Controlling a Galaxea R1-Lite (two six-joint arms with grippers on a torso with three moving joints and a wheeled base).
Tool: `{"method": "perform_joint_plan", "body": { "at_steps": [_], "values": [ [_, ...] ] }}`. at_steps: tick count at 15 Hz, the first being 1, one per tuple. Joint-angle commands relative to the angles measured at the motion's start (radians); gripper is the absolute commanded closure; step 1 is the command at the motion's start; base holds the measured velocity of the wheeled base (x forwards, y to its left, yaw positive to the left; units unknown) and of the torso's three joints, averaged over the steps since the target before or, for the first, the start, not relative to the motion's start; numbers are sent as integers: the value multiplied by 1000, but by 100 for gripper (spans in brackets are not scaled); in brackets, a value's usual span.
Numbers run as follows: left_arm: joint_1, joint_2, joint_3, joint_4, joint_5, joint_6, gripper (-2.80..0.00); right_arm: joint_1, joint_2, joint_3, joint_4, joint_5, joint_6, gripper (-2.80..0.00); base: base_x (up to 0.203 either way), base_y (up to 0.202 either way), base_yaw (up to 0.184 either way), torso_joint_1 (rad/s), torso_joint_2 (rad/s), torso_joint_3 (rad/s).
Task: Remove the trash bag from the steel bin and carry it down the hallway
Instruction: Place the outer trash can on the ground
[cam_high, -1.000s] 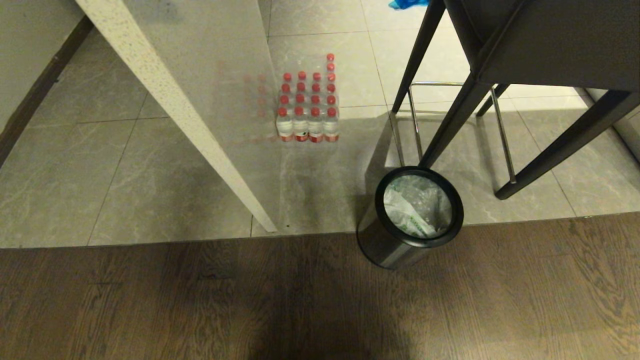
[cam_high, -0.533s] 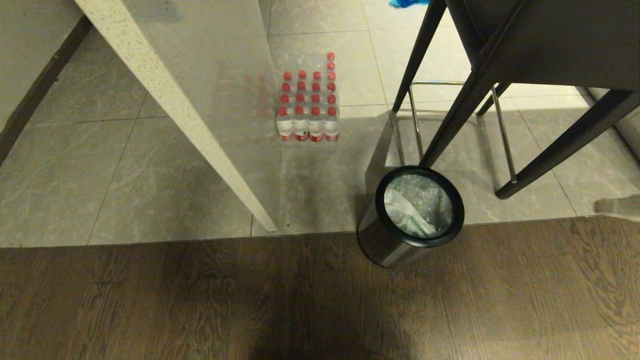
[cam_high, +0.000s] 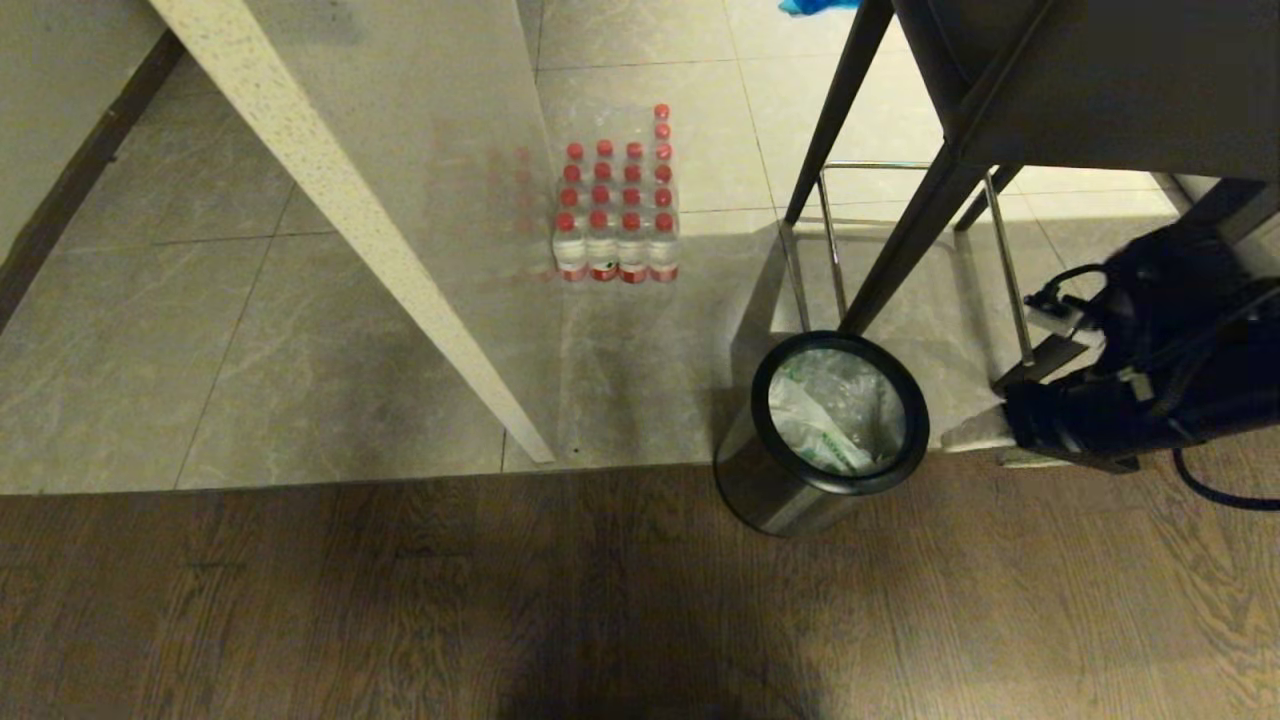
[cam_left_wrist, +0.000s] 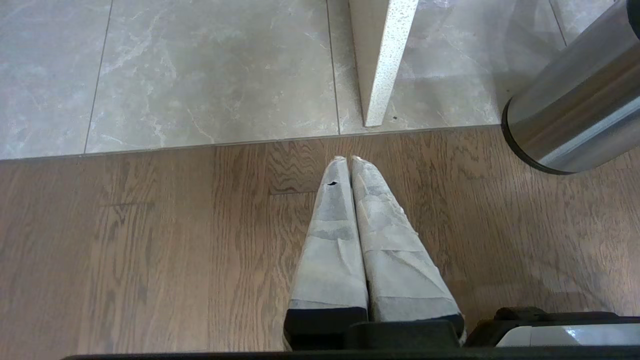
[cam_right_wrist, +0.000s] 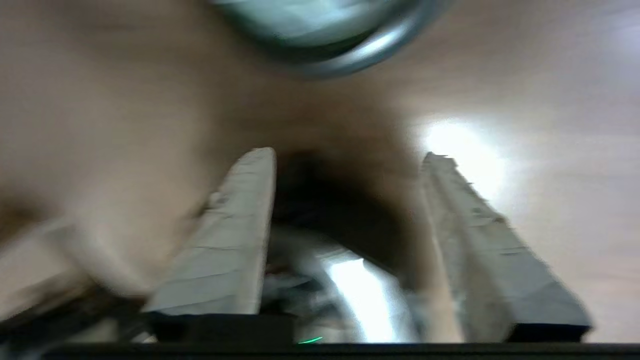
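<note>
Head view: the steel bin (cam_high: 800, 480) stands right of centre in the frame, at the seam where grey floor tiles (cam_high: 300, 340) meet dark wood flooring (cam_high: 400, 600). Inside it lies the trash bag (cam_high: 830, 415), crumpled, translucent white with green print, filling the black-rimmed opening. A dark chair leg (cam_high: 905, 245) comes down just behind the rim, and a chrome frame (cam_high: 1005, 260) stands beside it. In the upper middle a pack of red-capped bottles (cam_high: 615, 215) sits on the tiles, well apart from the bin. A speckled cream panel (cam_high: 350, 220) slants across the upper left.

The right end effector (cam_high: 975, 432) reaches in from the right edge, just beside the bin's rim; in the right wrist view its wrapped fingers (cam_right_wrist: 235, 240) stand apart with nothing between them. In the left wrist view the left end effector (cam_left_wrist: 348, 159) hangs over the wood floor, fingers pressed together, with the bin's shiny wall at the upper right of that frame.
</note>
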Motion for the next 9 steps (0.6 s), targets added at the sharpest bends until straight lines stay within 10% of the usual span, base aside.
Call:
{"method": "perform_joint_plan", "body": {
  "at_steps": [1,9],
  "values": [
    [-1,0,0,0,0,0,0,-4,155,3,-33,-102,-67,-280,0,0,0,0,0,0],
    [-1,0,0,0,0,-1,0,-4,339,-129,-268,-232,-82,-280,0,0,0,0,0,0]
  ]
}}
